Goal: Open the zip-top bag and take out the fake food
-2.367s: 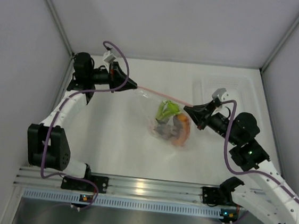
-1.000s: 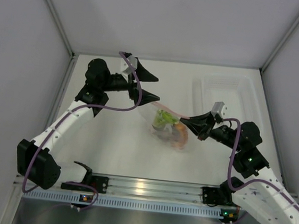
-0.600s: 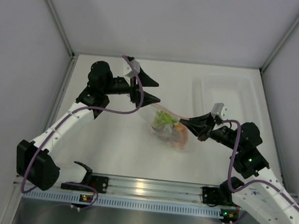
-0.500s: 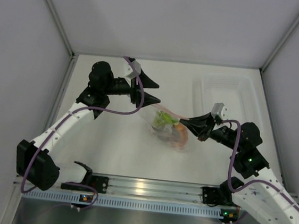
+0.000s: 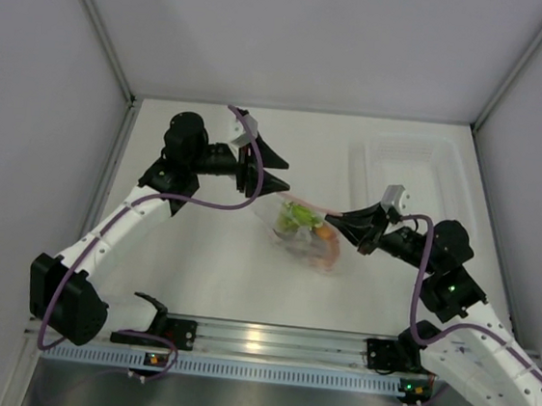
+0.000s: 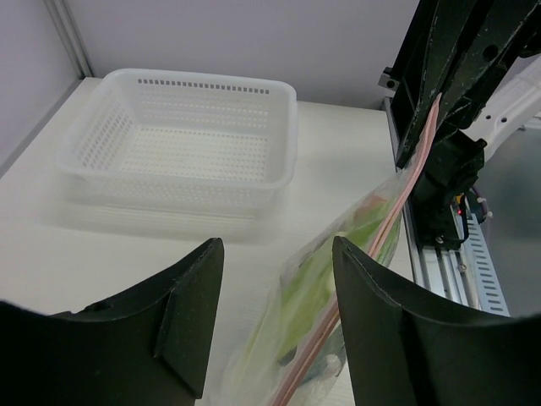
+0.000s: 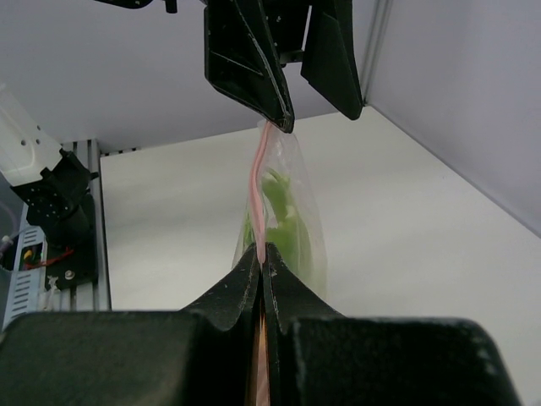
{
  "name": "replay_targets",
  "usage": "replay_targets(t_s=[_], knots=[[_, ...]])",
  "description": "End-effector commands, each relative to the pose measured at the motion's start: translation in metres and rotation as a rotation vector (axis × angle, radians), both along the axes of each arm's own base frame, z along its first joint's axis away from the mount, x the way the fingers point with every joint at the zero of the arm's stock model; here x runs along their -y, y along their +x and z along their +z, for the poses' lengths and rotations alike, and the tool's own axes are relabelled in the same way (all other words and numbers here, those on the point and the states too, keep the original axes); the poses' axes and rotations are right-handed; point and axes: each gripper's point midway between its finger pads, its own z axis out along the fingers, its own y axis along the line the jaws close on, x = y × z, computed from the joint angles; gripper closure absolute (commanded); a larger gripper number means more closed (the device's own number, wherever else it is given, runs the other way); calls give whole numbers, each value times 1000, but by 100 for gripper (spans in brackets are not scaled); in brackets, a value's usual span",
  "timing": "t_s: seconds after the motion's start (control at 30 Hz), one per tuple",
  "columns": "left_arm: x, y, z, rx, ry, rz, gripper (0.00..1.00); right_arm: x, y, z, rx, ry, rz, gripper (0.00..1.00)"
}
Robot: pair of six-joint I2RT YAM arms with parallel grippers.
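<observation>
Right gripper [image 7: 260,254] clamped tight on the pink zip strip [image 7: 255,182] of the zip-top bag [image 5: 299,235]. Left gripper [image 6: 275,254] part-open, one fingertip at the strip's other end, no pinch visible. Table [image 5: 197,258] has open room on the base side of both grippers. White perforated basket [image 6: 182,144] sits just beyond the right gripper, by the back-right walls. Fake food [image 5: 298,217] is inside the bag, between the grippers.

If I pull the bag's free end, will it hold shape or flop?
Probably floppy: the bag hangs crinkled from the right end effector, its zip strip bending. Likely bottom-heavy: the toy food sits bunched low. The smooth film may slip unless pinched on the strip.
</observation>
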Motion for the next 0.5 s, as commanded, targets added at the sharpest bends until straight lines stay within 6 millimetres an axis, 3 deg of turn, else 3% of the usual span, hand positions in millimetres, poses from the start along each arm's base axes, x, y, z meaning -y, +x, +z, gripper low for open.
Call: replay_targets(t_s=[0.0, 0.17, 0.47], knots=[[0, -4, 16, 70, -16, -11, 40, 2, 5, 20, 76, 34, -20, 100], [0, 3, 28, 89, -28, 31, 40, 2, 8, 17, 69, 31, -28, 100], [1, -14, 25, 88, -28, -17, 45, 4, 11, 19, 67, 35, -53, 100]])
